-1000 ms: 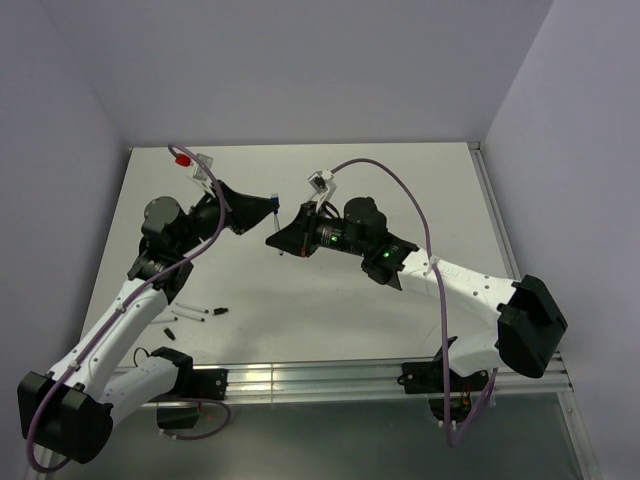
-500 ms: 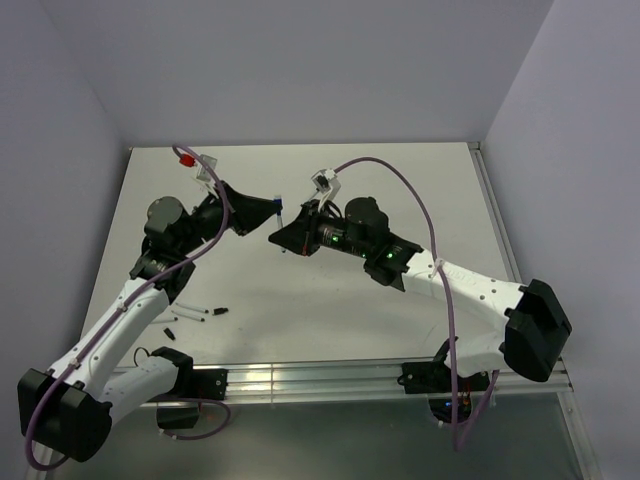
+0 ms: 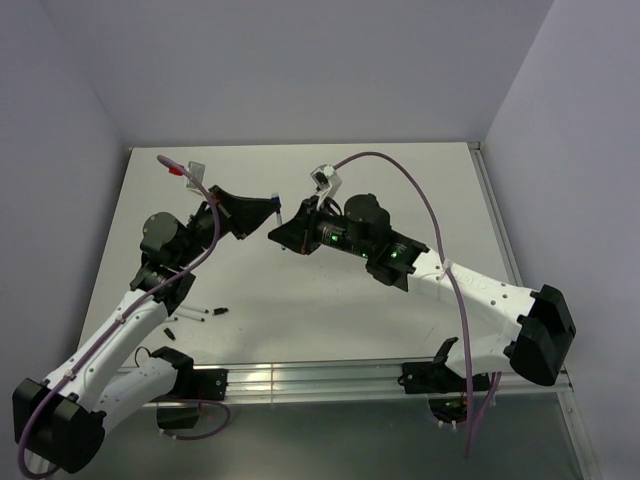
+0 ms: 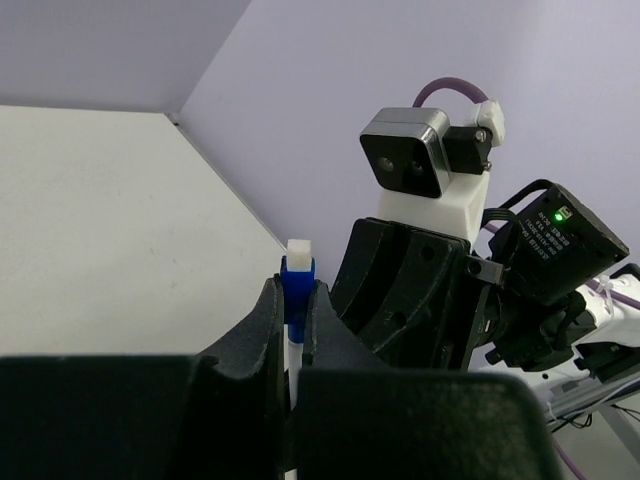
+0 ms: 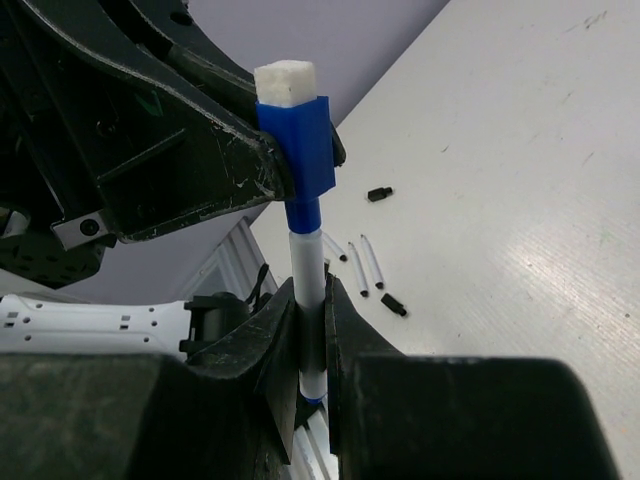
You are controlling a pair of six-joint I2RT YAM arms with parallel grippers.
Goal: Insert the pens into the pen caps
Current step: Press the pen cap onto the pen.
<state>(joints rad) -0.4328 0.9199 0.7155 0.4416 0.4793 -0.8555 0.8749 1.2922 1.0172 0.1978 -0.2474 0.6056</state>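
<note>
White tabletop (image 3: 400, 200) runs under both arms, with a pale purple wall (image 3: 300, 70) behind. At the left of the overhead view, loose pens (image 3: 198, 314) lie close together near the left arm's lower link. A black cap (image 3: 170, 332) lies just beside them, well apart from the raised grippers. A purple cable (image 3: 205, 215) loops over the left arm.

Toward the middle, the left gripper (image 3: 275, 208) is held above the table. Its fingers (image 5: 240, 160) are clamped tight on the blue cap (image 5: 298, 140), whose white end sticks up above them. Directly below, the pen (image 5: 308, 290) stands upright with its white barrel pinched between the closed fingers of the right gripper (image 5: 310, 305). Its blue neck reaches up into the cap's mouth, and a stretch of blue shows between barrel and cap.

The two grippers crowd tip to tip. From the left wrist, the right gripper's black body and its wrist camera (image 4: 405, 165) fill the space behind the cap, and the left fingers hide most of the pen.
</note>
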